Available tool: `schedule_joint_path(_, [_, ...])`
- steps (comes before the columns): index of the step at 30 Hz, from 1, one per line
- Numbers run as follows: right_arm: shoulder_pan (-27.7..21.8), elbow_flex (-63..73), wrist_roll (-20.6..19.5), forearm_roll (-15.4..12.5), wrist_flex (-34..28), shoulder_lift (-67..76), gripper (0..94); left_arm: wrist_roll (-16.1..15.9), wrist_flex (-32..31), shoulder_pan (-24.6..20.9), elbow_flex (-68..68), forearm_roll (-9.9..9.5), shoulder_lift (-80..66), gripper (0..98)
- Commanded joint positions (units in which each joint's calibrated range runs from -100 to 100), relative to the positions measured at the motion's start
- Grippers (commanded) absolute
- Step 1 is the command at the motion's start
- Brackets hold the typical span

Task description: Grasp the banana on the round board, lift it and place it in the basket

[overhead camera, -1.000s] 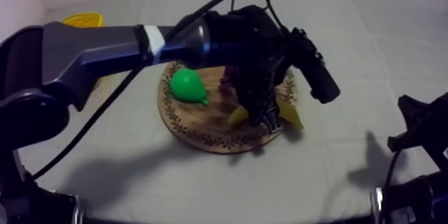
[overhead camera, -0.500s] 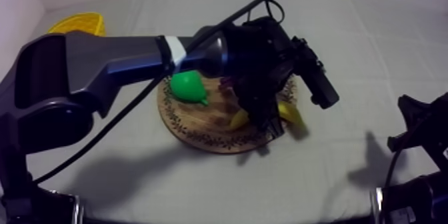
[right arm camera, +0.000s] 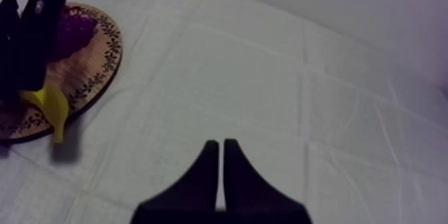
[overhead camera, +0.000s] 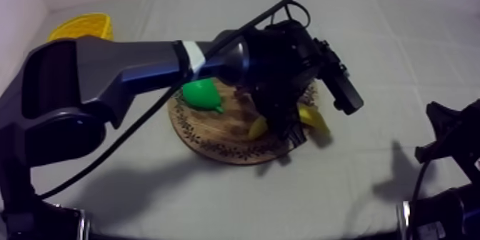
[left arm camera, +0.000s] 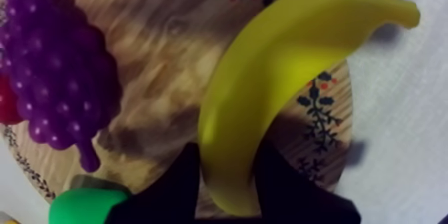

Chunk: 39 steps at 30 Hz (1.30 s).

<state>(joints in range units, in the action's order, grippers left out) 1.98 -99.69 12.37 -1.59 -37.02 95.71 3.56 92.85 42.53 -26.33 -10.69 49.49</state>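
Left hand point(left arm camera: 228, 155): clamped on banana point(left arm camera: 267, 73) at wooden board's point(overhead camera: 214, 141) 4 o'clock rim; arm is lower than a second ago. Grasp likely made, lift pending. Yellow basket point(overhead camera: 80, 25): bench point(overhead camera: 371, 50), 10 o'clock. Right hand point(right arm camera: 221, 150): narrow, idle.

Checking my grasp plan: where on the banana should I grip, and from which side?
Across its narrow width near the end over the wooden board, from above: the banana lies curved, clear of the grapes, leaving room for a finger either side. The left gripper is shut there.

Pear point(overhead camera: 200, 93), grapes point(left arm camera: 57, 83), small red fruit point(left arm camera: 7, 103)
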Motion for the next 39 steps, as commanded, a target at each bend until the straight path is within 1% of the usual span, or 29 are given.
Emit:
schedule_joint_path(1, [0.01,0.03,-0.07,0.0,0.01,0.04,0.6,0.1,-0.43,0.12,1.47,-0.71,-2.16,28.4])
schedule_joint_path(5, [0.01,0.03,-0.08,0.0,0.01,0.04,0.6,0.38,-0.82,-0.36,5.03,-2.25,-8.95,29.0])
schedule_joint_path(8, [0.01,0.03,-0.07,0.0,0.01,0.04,0.6,0.53,-0.8,-1.71,8.47,-3.35,-15.67,29.9])
schedule_joint_path(12, [0.05,0.03,-0.07,0.0,0.01,0.04,0.6,0.58,-1.01,-4.66,13.8,-4.48,-25.48,30.9])
schedule_joint_path(15, [0.07,0.03,-0.08,0.0,0.01,0.04,0.6,0.37,-2.12,-7.59,17.88,-4.95,-32.68,31.7])
schedule_joint_path(20, [0.08,0.03,-0.09,0.0,0.01,0.04,0.6,-0.43,-4.1,-14.13,24.56,-5.42,-42.67,32.9])
schedule_joint_path(27, [0.08,0.03,-0.07,0.0,0.01,0.04,0.6,-0.91,-7.41,-26.31,35.13,-5.45,-51.72,33.1])
schedule_joint_path(33, [0.08,0.03,-0.09,0.0,0.01,0.04,0.6,-1.56,-12.08,-35.9,42.75,-4.91,-54.49,33.2])
schedule_joint_path(39, [0.08,0.03,-0.07,0.0,0.01,0.04,0.6,-1.96,-14.99,-42.65,46.21,-4.54,-53.64,33.7])
